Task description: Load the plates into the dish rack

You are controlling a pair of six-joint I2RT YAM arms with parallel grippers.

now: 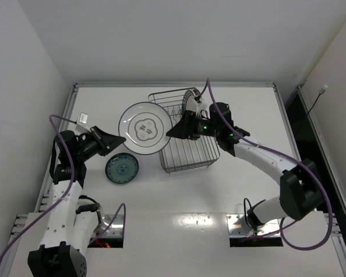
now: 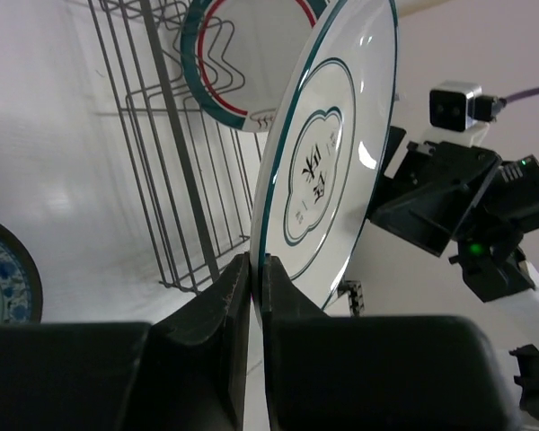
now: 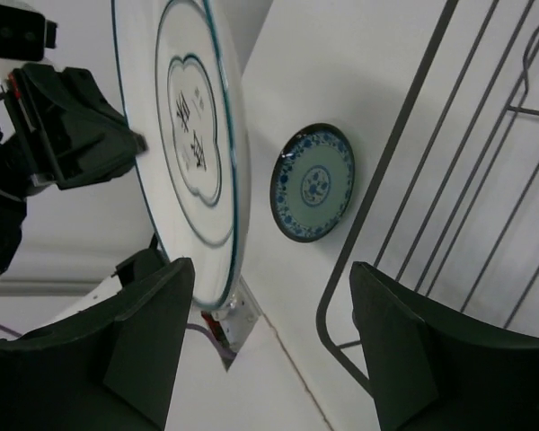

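Holding white plate (image 1: 142, 128) beside rack (image 1: 187, 171): left gripper (image 2: 256, 265) clamped on rim, right gripper (image 3: 269, 278) spread. Red-ringed plate (image 2: 242, 54) racked; teal plate (image 1: 122, 168) outside rack.

White table (image 1: 219, 196), teal-patterned plate (image 1: 121, 168) lying flat, wire dish rack (image 1: 190, 168) nearby — apparently not touching.

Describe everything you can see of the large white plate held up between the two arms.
The large white plate looks like glossy ceramic. It is round, with a thin dark green line at its rim, a green scalloped outline inside and dark characters at its centre. It is held clear of the table, tilted, beside the dish rack. The left gripper is shut on its rim. The right gripper is open, its fingers astride the opposite edge, and whether they touch it cannot be told.
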